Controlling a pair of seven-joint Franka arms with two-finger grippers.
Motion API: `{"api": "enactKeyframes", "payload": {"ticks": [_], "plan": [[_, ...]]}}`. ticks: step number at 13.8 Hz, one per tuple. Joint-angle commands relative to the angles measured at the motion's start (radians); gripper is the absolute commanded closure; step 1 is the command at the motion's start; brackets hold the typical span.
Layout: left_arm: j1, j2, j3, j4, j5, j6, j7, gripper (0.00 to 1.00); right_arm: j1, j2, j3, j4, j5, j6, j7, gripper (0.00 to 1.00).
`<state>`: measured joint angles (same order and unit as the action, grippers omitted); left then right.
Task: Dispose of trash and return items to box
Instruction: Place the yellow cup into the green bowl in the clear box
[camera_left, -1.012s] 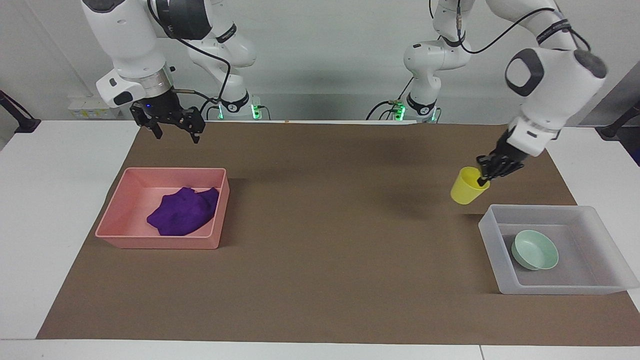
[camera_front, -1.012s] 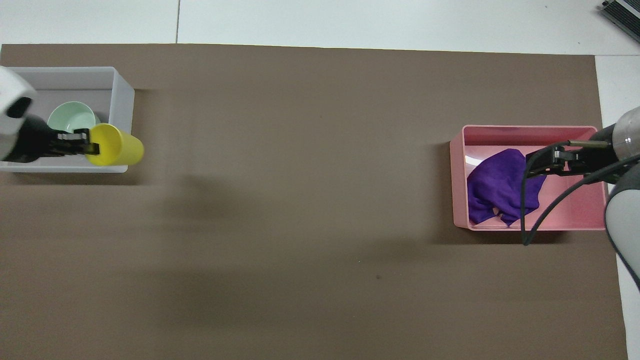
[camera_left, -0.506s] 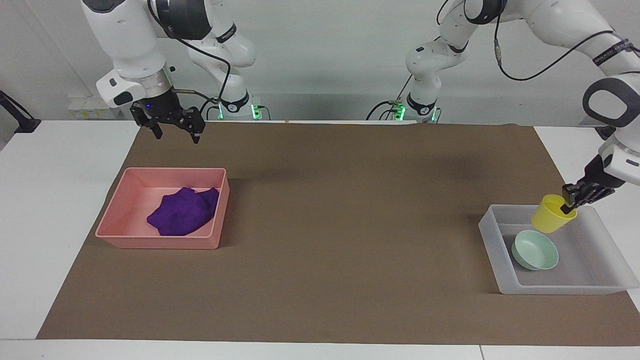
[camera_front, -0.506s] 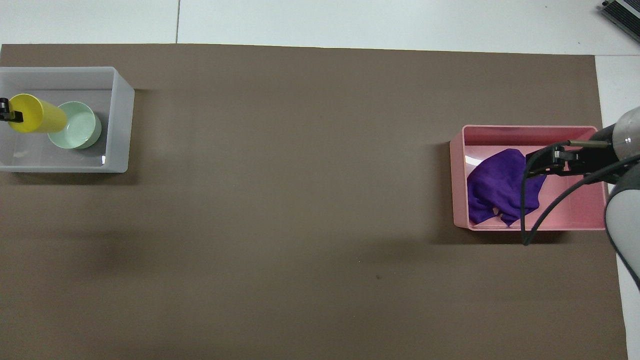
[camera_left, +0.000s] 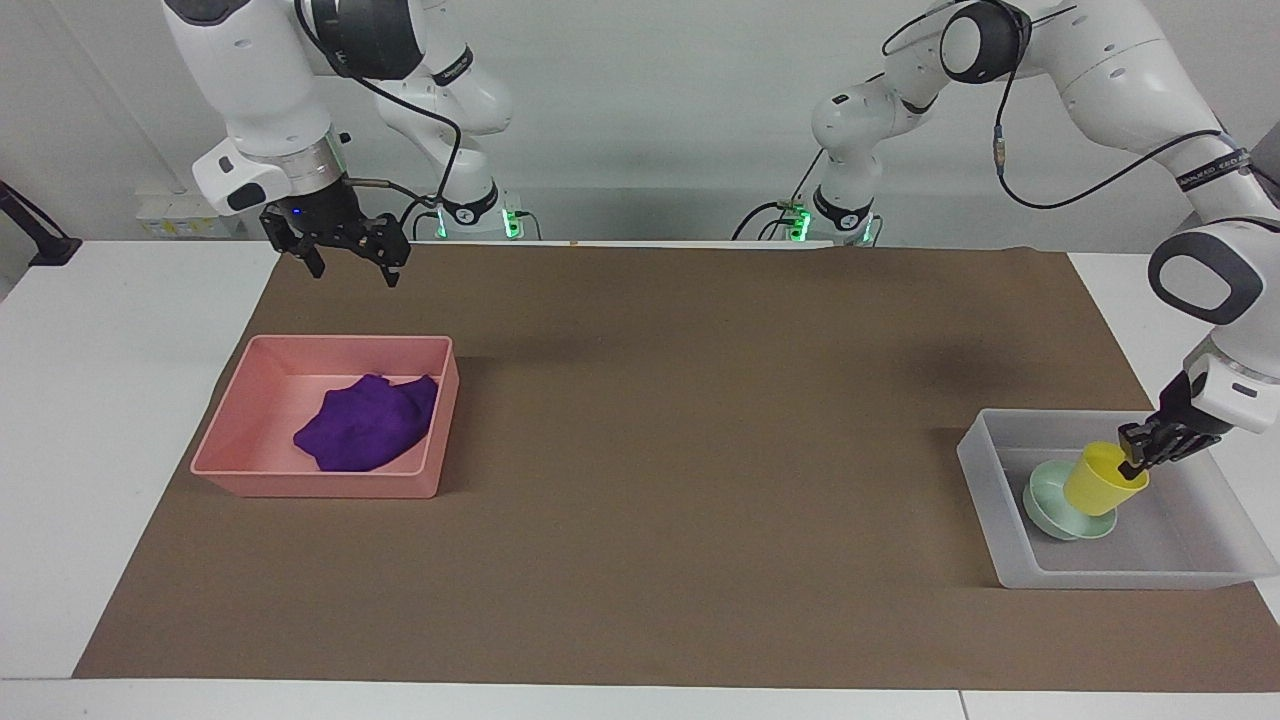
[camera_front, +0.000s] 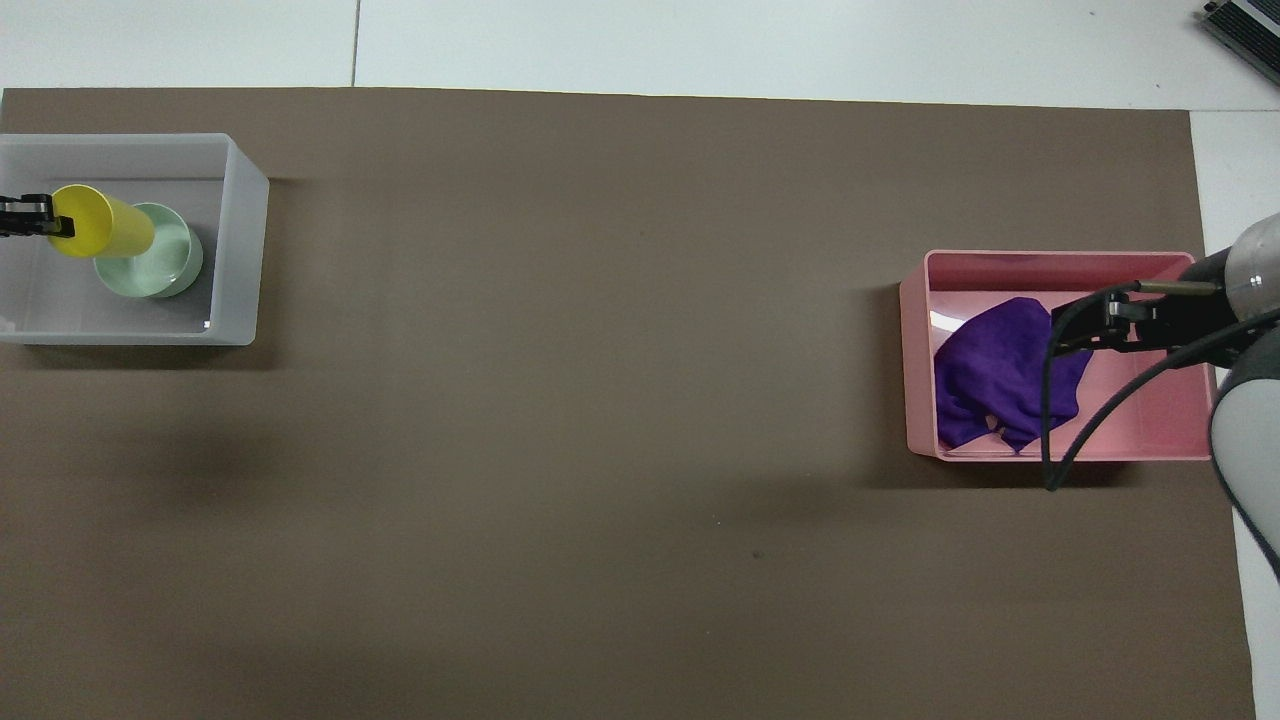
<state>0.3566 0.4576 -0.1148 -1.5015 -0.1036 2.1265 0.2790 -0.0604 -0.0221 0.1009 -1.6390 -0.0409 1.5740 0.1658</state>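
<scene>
- The left hand (camera_left: 1140, 452) is over the clear box (camera_left: 985, 470) at the left arm's end of the surface (camera_left: 680, 480). It is pinched tight on the rim of the yellow cup (camera_left: 1100, 482).
- The cup is tilted, with its open top up by the hand and its bottom down at the green bowl (camera_left: 1045, 505). It looks like the cup's bottom sits in the bowl (or just over it, that part is hard to tell).
- The green bowl lies inside the clear box, on its floor.
- From the overhead view the yellow cup (camera_front: 100, 222) covers part of the green bowl (camera_front: 160, 265), and both are inside the clear box (camera_front: 245, 250).
- The right hand (camera_left: 345, 262) waits up in the air with its two fingers spread apart. It holds nothing.
- The purple rag (camera_left: 368, 425) lies crumpled in the pink tray (camera_left: 320, 485), at the right arm's end of the surface.
- A brown mat (camera_left: 680, 420) covers most of the white surface, and the box and the tray both sit on it, well apart.
</scene>
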Motion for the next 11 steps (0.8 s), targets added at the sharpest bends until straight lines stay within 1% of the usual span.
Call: {"api": "enactKeyframes", "payload": {"ticks": [1, 5, 6, 7, 9, 10, 11], "plan": [[0.004, 0.033, -0.005, 0.014, 0.016, 0.021, 0.005, 1.0, -0.018, -0.019, 0.005, -0.025, 0.026, 0.018, -0.028, 0.0], [0.01, 0.033, -0.005, -0.028, 0.015, -0.003, 0.003, 1.0, -0.018, -0.019, 0.005, -0.025, 0.026, 0.018, -0.028, 0.0], [0.007, 0.032, -0.005, -0.035, 0.006, 0.013, -0.004, 0.01, -0.018, -0.019, 0.005, -0.025, 0.026, 0.018, -0.026, 0.0], [0.002, 0.032, -0.005, -0.028, 0.01, 0.021, -0.004, 0.0, -0.018, -0.019, 0.005, -0.025, 0.026, 0.018, -0.026, 0.0], [-0.002, 0.003, -0.003, -0.019, 0.013, -0.019, -0.006, 0.0, -0.018, -0.019, 0.005, -0.025, 0.026, 0.018, -0.028, 0.0], [-0.007, -0.032, -0.003, -0.016, 0.016, -0.092, -0.014, 0.0, -0.018, -0.019, 0.005, -0.025, 0.026, 0.018, -0.028, 0.0], [-0.011, -0.051, -0.003, -0.014, 0.019, -0.152, -0.029, 0.0, -0.018, -0.019, 0.005, -0.025, 0.026, 0.02, -0.026, 0.0]]}}
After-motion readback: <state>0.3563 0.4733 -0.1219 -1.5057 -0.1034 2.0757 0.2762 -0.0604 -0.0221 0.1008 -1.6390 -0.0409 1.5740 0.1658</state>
